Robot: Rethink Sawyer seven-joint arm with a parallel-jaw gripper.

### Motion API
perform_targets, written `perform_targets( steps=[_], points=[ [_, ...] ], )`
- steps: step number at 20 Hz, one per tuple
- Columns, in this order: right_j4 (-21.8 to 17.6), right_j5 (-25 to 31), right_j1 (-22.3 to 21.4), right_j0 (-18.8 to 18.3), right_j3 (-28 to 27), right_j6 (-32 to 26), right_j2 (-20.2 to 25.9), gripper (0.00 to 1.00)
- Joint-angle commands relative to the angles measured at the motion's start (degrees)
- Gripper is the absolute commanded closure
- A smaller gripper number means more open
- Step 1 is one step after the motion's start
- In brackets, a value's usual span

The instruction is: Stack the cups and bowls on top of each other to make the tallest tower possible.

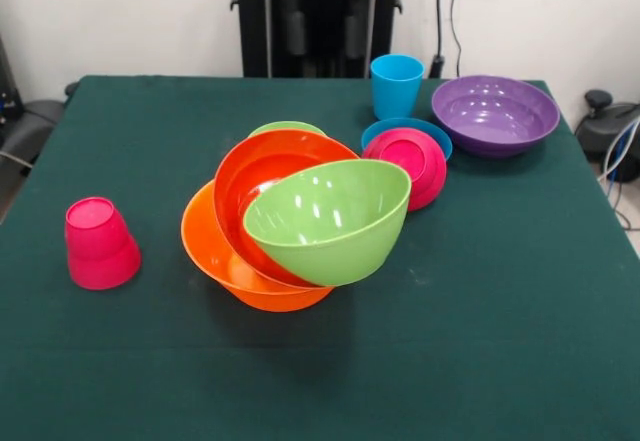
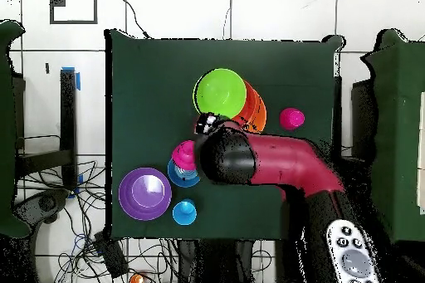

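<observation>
Gripper (image 2: 207,122): seen from overhead, at the edge of the nested bowls; open or closed cannot be told.
Arm (image 2: 274,163): red and black, reaching in from the base side, bent at a bulky black joint, wrist over the pile's rim; partly visible at the top of the front view.
Tower (image 1: 300,226): large orange bowl (image 1: 205,246) as base on the bench (image 1: 480,341), red-orange bowl (image 1: 250,176) tilted inside it, large lime green bowl (image 1: 335,221) tipped on top, mouth still mostly up. Probably lopsided because the bowls nest off-centre, not flat.
Small lime green bowl (image 1: 285,127): only a rim showing behind the pile.
Pink-red small bowl (image 1: 410,161): leaning on the blue small bowl (image 1: 437,136), just beside the pile.
Sky blue cup (image 1: 396,85): upright, near the purple bowl (image 1: 495,113).
Red-pink cup (image 1: 98,243): upside down, well apart on the other side.
Judgement: top bowl likely needs levelling before anything else goes on.
</observation>
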Motion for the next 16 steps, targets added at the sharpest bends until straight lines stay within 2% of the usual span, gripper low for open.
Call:
perform_targets(
  steps=[1, 3, 6, 7, 8, 9, 11, 13, 16],
  points=[
    [-2.39, -10.71, 10.88, 13.21, 1.11, 18.46, -12.84, 0.00],
    [-1.71, -10.97, 10.79, 13.23, 0.79, 17.91, -13.39, 0.00],
    [-0.43, -8.54, 4.14, 8.93, 4.83, 14.09, -10.49, 0.00],
    [1.16, -5.92, -0.92, 4.33, 7.85, 10.32, -7.16, 0.00],
    [2.15, -4.44, -3.56, 1.84, 9.26, 8.13, -5.53, 0.00],
    [4.03, -1.68, -7.72, -2.33, 11.12, 3.77, -3.24, 0.00],
    [6.38, 2.24, -12.47, -7.78, 12.68, -2.54, -0.70, 0.00],
    [7.85, 5.08, -15.53, -12.25, 13.05, -7.04, 1.45, 0.00],
    [7.93, 8.55, -16.32, -15.76, 11.71, -9.06, 3.08, 0.00]
  ],
)
